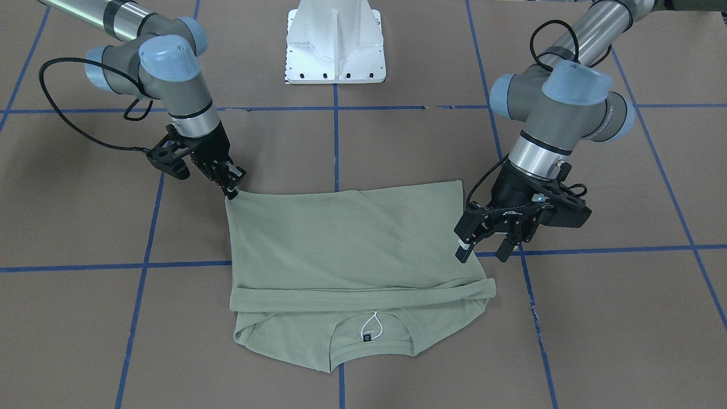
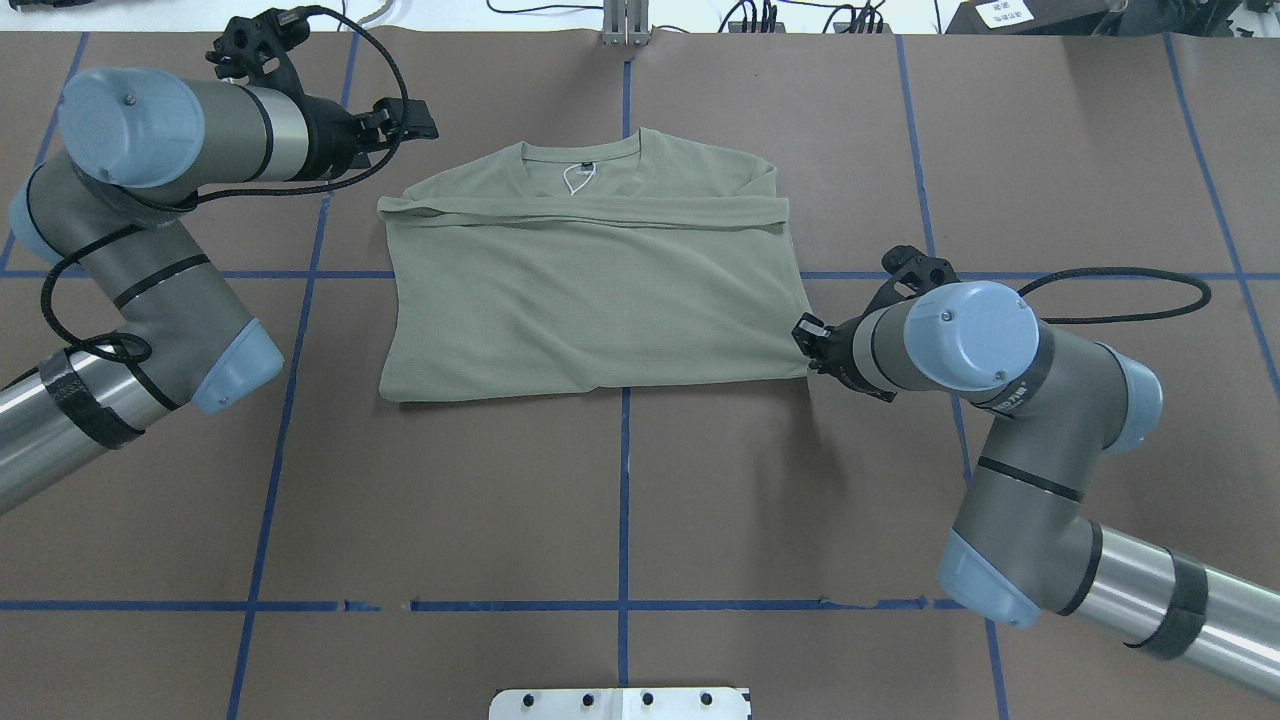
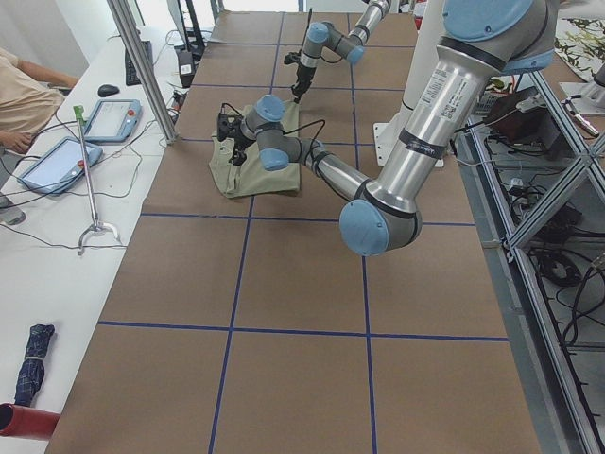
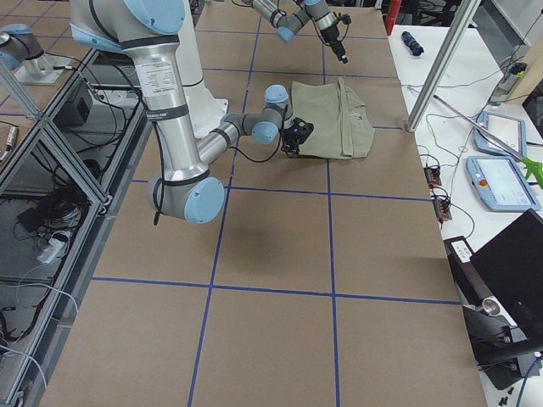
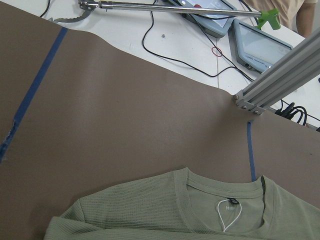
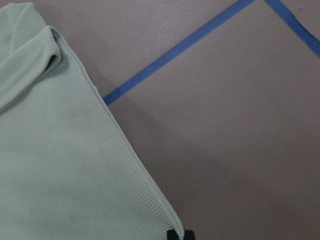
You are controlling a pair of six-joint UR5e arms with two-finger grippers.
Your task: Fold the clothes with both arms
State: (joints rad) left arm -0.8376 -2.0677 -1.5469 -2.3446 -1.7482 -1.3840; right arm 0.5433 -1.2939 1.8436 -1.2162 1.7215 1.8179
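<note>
The right gripper (image 1: 232,190) pinches the shirt's (image 1: 352,238) hem corner; the left gripper (image 1: 483,253), spread wide and empty, probably must grasp the other hem corner next.

1. Your front-facing camera looks steeply down from across the table (image 1: 397,142), with the pedestal base (image 1: 335,42) at 12 o'clock.
2. Your overhead camera looks forward from behind the robot; the pedestal base sits at 6 o'clock.
3. Your side cameras stand far back at opposite ends, sharing the shirt (image 3: 233,176).
4. Your wrist cameras sit close: left on the collar (image 5: 182,197), right on a shirt edge.
</note>
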